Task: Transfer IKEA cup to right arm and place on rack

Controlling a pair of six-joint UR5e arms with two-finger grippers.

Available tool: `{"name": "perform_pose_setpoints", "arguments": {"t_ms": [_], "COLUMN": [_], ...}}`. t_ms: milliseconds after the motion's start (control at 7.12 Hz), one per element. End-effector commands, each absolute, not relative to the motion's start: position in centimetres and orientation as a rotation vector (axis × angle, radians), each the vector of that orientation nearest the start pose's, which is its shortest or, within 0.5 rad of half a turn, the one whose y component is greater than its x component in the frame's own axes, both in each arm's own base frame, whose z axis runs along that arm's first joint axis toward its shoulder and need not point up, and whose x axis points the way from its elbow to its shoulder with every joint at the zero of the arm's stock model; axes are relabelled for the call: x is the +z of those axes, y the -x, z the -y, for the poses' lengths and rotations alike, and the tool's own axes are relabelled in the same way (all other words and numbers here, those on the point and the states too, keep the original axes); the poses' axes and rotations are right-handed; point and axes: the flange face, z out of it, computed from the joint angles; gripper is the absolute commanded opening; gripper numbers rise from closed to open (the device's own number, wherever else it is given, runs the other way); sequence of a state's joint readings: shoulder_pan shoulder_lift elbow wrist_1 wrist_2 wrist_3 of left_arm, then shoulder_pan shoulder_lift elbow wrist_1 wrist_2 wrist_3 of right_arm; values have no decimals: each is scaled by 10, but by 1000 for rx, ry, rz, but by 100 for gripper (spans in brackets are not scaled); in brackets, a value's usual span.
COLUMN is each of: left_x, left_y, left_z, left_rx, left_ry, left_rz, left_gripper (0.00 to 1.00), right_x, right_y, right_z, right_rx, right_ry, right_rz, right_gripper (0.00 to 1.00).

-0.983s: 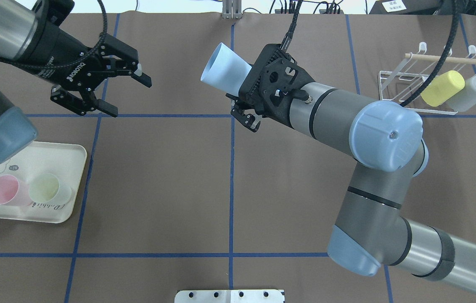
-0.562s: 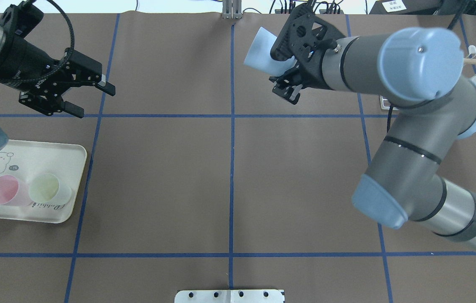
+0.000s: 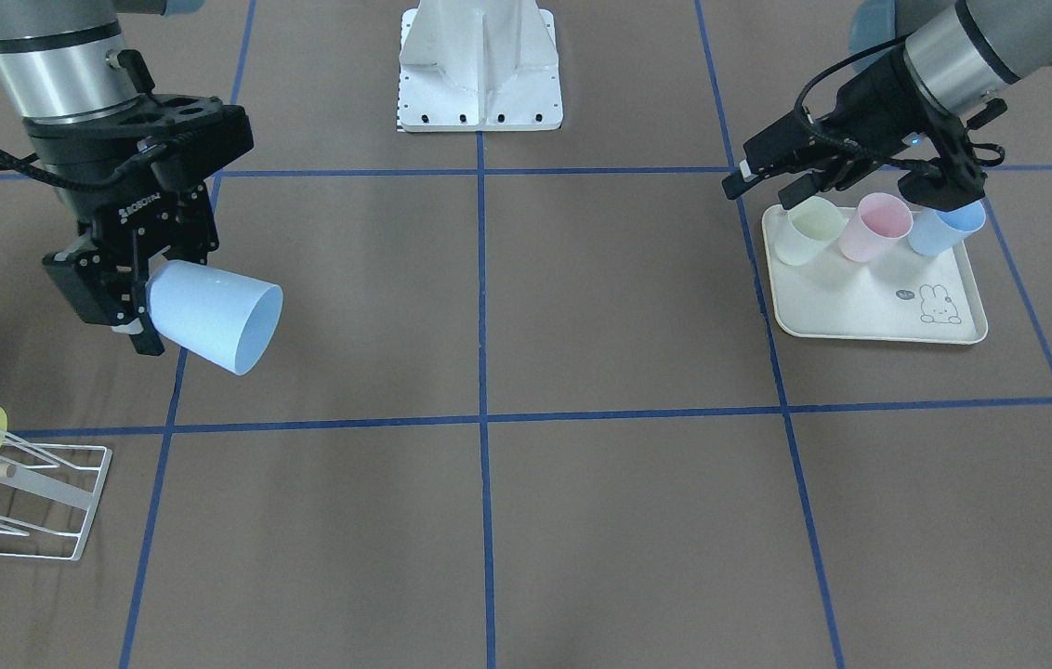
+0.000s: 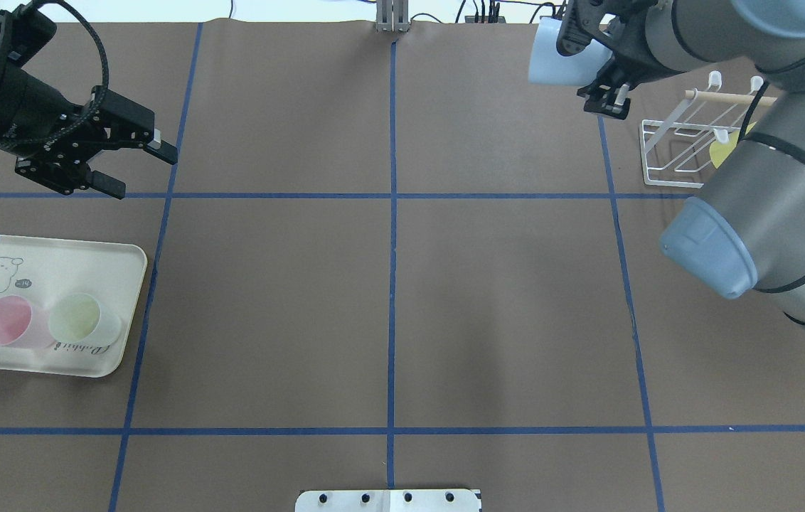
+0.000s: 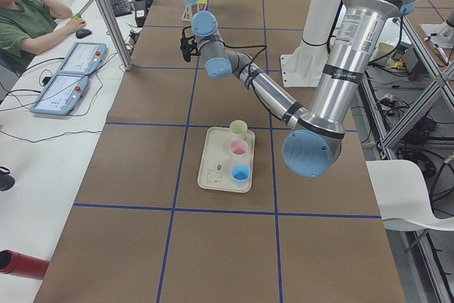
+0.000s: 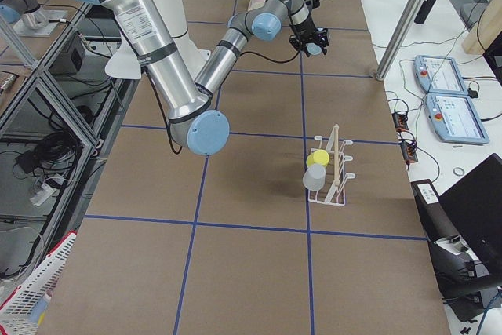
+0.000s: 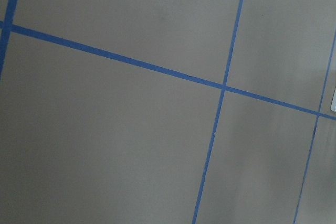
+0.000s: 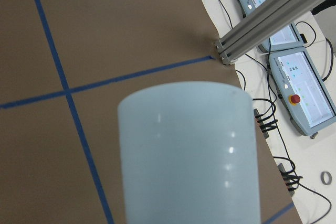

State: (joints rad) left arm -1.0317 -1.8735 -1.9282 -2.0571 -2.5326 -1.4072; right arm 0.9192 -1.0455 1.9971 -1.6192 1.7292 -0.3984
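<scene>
Handover is judged done; only the placing remains. The pale blue cup (image 3: 215, 316) is held in the air by the right gripper (image 3: 140, 307), jaws closed on its base end. It lies sideways with its mouth pointing away from the gripper, near the rack (image 4: 665, 153) but not yet on it. The left gripper (image 4: 136, 169) is seen with jaws open and empty, above the table beside the tray (image 4: 134, 313), well apart from the action.

- **Slip:** the cup is gripped only at its narrow end and the wall looks smooth and tapered, so it could be squeezed out along the taper if the wrist is swung fast.
- **Wrong angle:** the mouth must be turned down over a prong. If the angle is off, the rim would be caught on the wire tip and the cup knocked loose.
- **Collision:** a yellow cup (image 6: 316, 159) and a greyish cup (image 6: 312, 178) are already hung on the rack, side by side. Either could be struck if the wrong prong is chosen, and which prongs are free cannot be read clearly.
- **Rack shift:** the rack looks light and unfixed, so it could be shoved or tipped by a low approach, and the dowel (image 4: 722, 97) could be hit by the gripper body or snagged by the cable.
- **Early release:** the table's far edge is close in the right wrist view, so a cup dropped early could be lost by rolling off.
- **Blocked view:** the overhead view of the rack is partly hidden by the right forearm, so alignment would be poorly checked from there.
</scene>
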Motion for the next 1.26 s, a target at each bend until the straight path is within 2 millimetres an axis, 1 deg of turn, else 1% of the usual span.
{"name": "perform_pose_setpoints", "arguments": {"t_ms": [0, 140, 281, 421, 562, 702, 842, 983, 1123], "left_x": [261, 261, 262, 261, 263, 264, 265, 265, 269], "left_y": [-229, -229, -230, -230, -231, -231, -232, -232, -233], "left_z": [480, 480, 480, 479, 479, 480, 481, 481, 479], "left_rx": [-183, -182, -183, -182, -183, -185, -186, -186, -188], "left_ry": [111, 113, 116, 115, 118, 120, 121, 121, 128], "left_rz": [-1330, -1329, -1328, -1329, -1327, -1325, -1325, -1325, -1320], "left_gripper": [100, 100, 100, 100, 100, 100, 100, 100, 100], "right_x": [213, 218, 229, 240, 254, 272, 290, 311, 329], "right_y": [231, 222, 214, 215, 225, 240, 257, 262, 261], "right_z": [550, 552, 555, 554, 549, 539, 529, 522, 517], "right_rx": [-1272, -1399, -1509, -1576, -1646, -1715, -1747, -1771, -1786], "right_ry": [-819, -766, -669, -582, -511, -436, -382, -335, -297], "right_rz": [-87, -236, -365, -477, -569, -675, -756, -783, -800], "right_gripper": [25, 25, 25, 25, 24, 25, 25, 26, 26]}}
